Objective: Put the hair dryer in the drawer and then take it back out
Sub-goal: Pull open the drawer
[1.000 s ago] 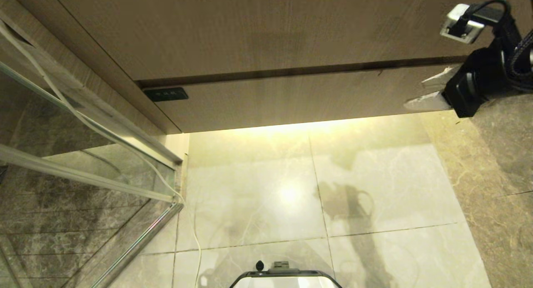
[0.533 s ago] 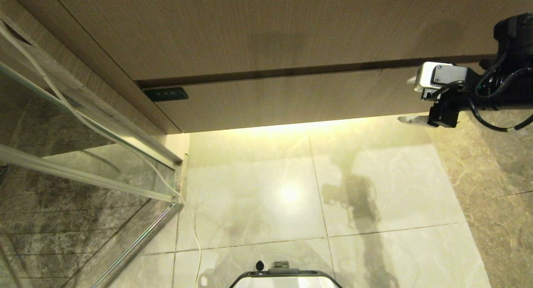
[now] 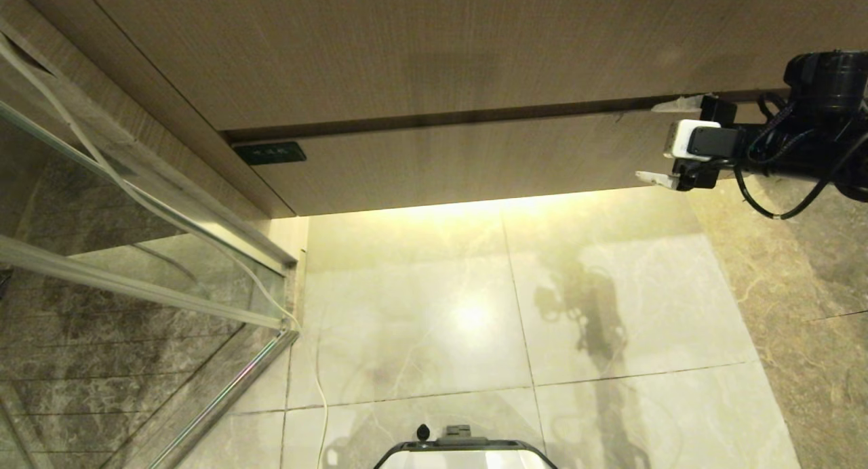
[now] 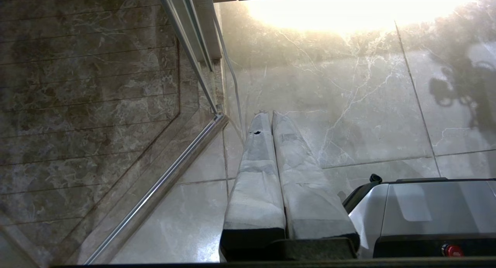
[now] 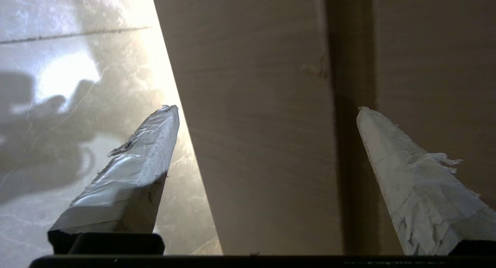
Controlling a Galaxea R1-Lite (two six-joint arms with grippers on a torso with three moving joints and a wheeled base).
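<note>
The closed drawer front is filling the gap between the right gripper's wide-spread jaws, while open floor is lying beside one finger.

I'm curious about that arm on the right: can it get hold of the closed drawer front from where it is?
Probably yes. The right gripper is open, its jaws spanning the drawer front at its right end, one finger by the top gap, and nothing lies between.

A warm glow is cast from beneath the drawer onto the glossy floor, where glare and arm shadows are seen; the left wrist view is overexposed there.
</note>
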